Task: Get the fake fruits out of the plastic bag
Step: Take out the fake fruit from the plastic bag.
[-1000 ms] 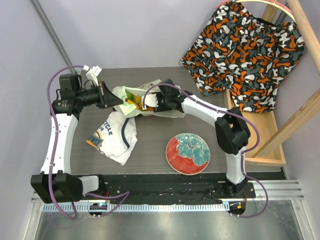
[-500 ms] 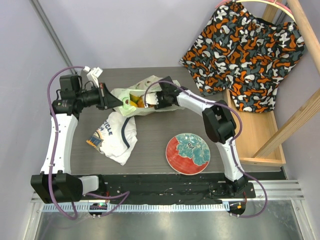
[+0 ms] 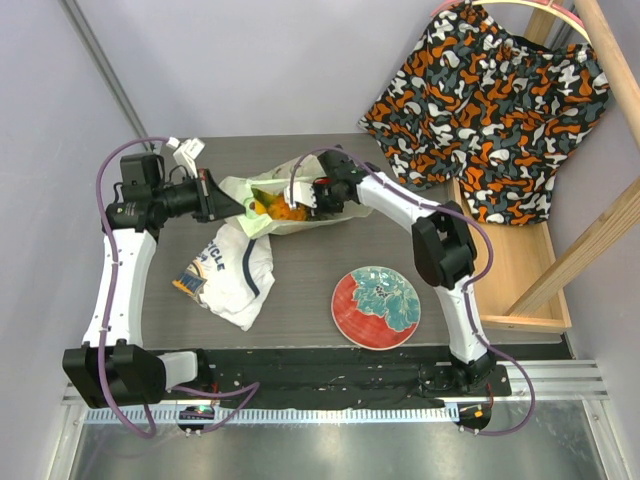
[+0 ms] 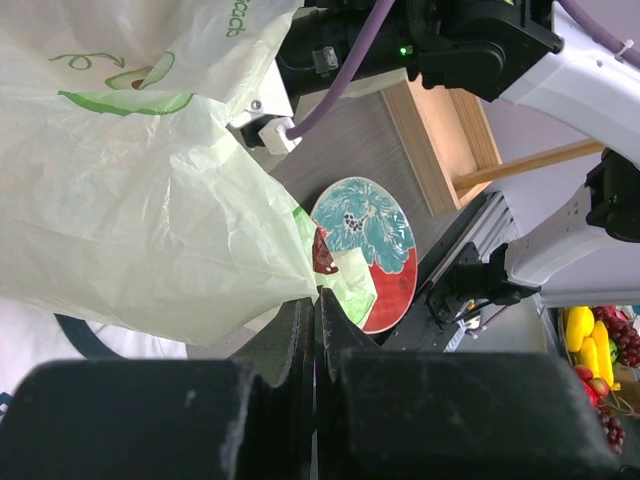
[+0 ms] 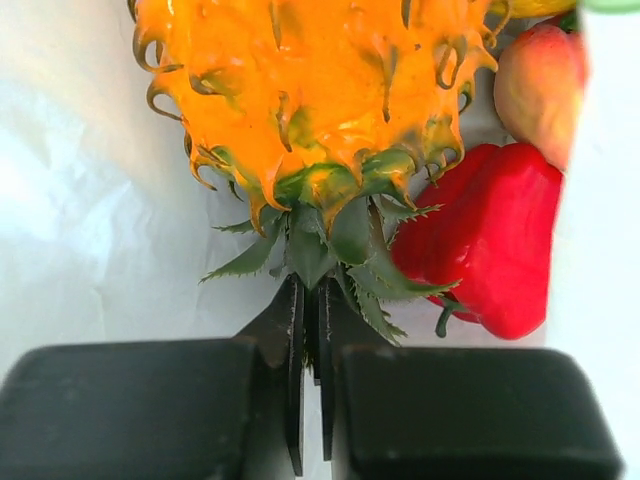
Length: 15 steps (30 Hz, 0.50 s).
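The plastic bag (image 3: 320, 215) lies at the back middle of the table, pale green and crinkly, its mouth facing up. My left gripper (image 3: 228, 206) is shut on the bag's edge (image 4: 250, 270) and holds the mouth up. My right gripper (image 3: 298, 197) reaches into the mouth and is shut on the green crown (image 5: 330, 235) of the orange pineapple (image 5: 310, 90). A red fruit (image 5: 490, 240) and an orange-pink rounded fruit (image 5: 535, 85) lie beside the pineapple inside the bag. Orange fruits (image 3: 272, 207) show in the mouth from above.
A white printed T-shirt (image 3: 235, 270) lies crumpled in front of the bag. A red plate with a teal pattern (image 3: 377, 306) sits front right. A patterned garment (image 3: 490, 100) hangs over a wooden rack (image 3: 510, 260) at the right.
My right gripper pushed further left into the bag's mouth and closed on the pineapple's crown. The left gripper kept its hold on the bag's edge.
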Motion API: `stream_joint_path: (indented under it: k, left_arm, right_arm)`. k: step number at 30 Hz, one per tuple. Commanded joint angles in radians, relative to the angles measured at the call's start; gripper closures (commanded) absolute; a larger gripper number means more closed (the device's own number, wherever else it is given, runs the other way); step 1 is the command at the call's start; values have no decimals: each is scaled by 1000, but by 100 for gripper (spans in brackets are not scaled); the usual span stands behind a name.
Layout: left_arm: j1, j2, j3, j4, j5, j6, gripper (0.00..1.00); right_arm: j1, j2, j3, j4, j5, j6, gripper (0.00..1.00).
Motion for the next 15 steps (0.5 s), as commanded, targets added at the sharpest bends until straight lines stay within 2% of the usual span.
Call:
stream_joint_path:
  k: [1,5,9,15]
  left_arm:
    - [6,-18,0,48,29,-25,99]
    - [6,-13,-6,56,30,-33,100]
    - [5,-4,-6,74,30,-47,100]
    - [6,11,7,100,18,-75,100]
  right_arm:
    - [13,-168,-45,22,-64,114,99]
    - [19,-275,-108,105,-79,192,99]
    - [39,-361,-117,112,-88,263,99]
    - [75,-438,-160,102,-59,286,99]
